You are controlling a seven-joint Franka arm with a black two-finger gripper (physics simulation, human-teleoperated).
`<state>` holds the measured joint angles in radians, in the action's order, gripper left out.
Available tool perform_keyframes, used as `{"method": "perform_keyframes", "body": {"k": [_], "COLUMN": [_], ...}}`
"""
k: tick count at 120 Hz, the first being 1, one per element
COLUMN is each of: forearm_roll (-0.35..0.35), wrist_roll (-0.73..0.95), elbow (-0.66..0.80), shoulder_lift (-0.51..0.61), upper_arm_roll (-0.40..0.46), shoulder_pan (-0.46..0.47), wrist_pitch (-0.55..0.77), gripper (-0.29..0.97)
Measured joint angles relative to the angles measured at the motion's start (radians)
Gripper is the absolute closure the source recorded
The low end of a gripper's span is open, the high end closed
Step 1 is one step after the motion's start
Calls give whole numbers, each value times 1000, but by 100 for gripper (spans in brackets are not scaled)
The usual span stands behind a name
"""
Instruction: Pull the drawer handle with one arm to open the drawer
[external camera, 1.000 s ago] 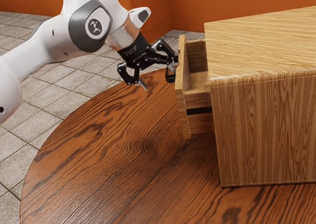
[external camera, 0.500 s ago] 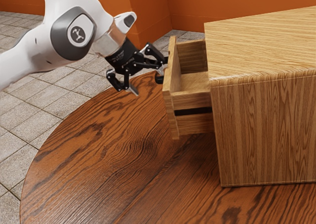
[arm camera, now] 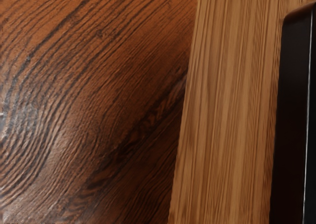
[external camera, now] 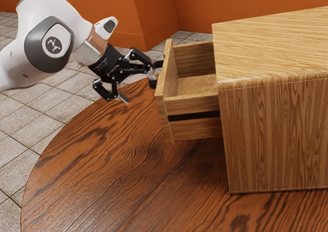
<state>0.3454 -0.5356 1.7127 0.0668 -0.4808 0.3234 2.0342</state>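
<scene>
Black handle [arm camera: 295, 120] cut off at the wrist view's edge, in the exterior view partly visible at the front of the drawer [external camera: 190, 93], gripper [external camera: 136, 88] fingers spread, released, far tip at that front, drawer partly out of cabinet [external camera: 271, 88] on table [external camera: 128, 181], front facing left, long axis left to right

Drawer [external camera: 192, 100] and cabinet [external camera: 271, 104] of pale matt wood; table [external camera: 113, 170] of dark, glossy grained wood

The cabinet [external camera: 271, 78] and its drawer [external camera: 190, 120] are light yellow-brown wood with straight grain. The tabletop [external camera: 118, 170] under the cabinet is dark red-brown with wavy black grain. The end effector [external camera: 139, 90] is black, the arm [external camera: 23, 63] white and grey. Behind the cabinet the wall [external camera: 230, 6] is orange.
</scene>
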Motion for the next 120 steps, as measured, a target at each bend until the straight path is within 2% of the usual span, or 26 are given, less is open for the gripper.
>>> {"method": "perform_keyframes", "body": {"k": [80,120], "forearm_roll": [-39,-64], "wrist_roll": [0,-1], "elbow": [152,170], "shoulder_lift": [153,178], "upper_arm_roll": [-33,-39], "shoulder_pan": [-33,-30], "wrist_pitch": [48,54], "gripper": [1,1]}}
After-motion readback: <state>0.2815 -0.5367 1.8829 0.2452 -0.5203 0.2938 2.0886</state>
